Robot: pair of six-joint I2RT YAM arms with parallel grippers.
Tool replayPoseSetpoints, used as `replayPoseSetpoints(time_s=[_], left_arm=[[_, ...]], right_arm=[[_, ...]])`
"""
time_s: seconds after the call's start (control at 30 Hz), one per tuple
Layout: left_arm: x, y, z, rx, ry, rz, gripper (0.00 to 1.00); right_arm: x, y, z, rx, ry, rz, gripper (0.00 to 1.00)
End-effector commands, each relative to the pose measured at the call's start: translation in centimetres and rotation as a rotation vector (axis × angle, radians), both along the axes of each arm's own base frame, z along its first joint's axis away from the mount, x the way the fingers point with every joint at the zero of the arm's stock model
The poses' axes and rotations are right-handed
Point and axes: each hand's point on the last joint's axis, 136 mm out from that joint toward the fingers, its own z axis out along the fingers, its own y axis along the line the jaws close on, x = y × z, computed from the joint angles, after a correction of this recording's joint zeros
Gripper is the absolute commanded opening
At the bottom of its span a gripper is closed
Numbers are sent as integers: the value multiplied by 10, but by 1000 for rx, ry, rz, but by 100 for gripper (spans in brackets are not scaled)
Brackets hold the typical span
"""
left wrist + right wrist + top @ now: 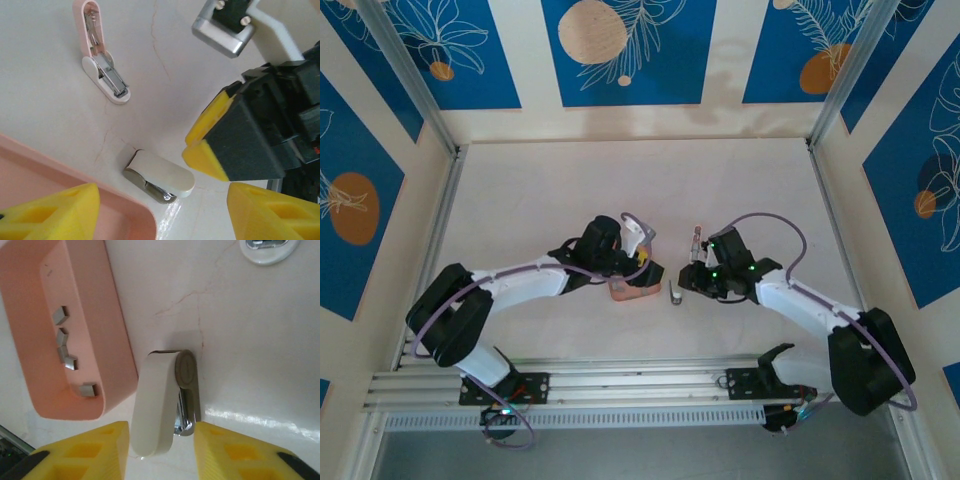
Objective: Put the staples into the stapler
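1. Stapler: we find the stapler (102, 65) lying open near the middle of the tabletop (45, 120), a little toward its right edge. The pink cover is swung open away from the white base, and the metal channel faces up. We count the opening step as done.
2. Staples: we count five staples (69, 361), small grey bits, some touching one another, inside the pink tray (116, 315). The tray sits between the middle of the tabletop and its near edge, apart from the stapler. We judge that no staples have been carried across yet. We cannot tell whether the channel already holds any.
3. Left tool (162, 200): it is released. Its fingers are spread wide over a corner of the tray, with nothing between them.
4. Right tool (160, 429): its fingers stand on either side of a white oblong piece (155, 390) with a metal underside. This piece lies on the tabletop just beside the tray, on the side toward the right edge. The fingers are close against both flanks, but we cannot tell whether they clamp the piece or only bracket it.
5. Left to do, in our judgement: pick staples from the tray, lay them in the open channel and close the cover. This main step is not yet begun. The bits are small, so a fine pinch will be needed.
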Motion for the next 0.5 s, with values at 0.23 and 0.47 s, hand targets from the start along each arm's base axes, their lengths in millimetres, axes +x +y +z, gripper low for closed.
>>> replayPoseSetpoints(time_s=[0.23,0.47], left_arm=[[4,-6,2,-83,7,9,68],[10,-10,6,-101,4,6,68]], right_arm=[[-42,-17,-53,-153,259,-10,22],[-14,-10,-3,-77,60,-20,38]])
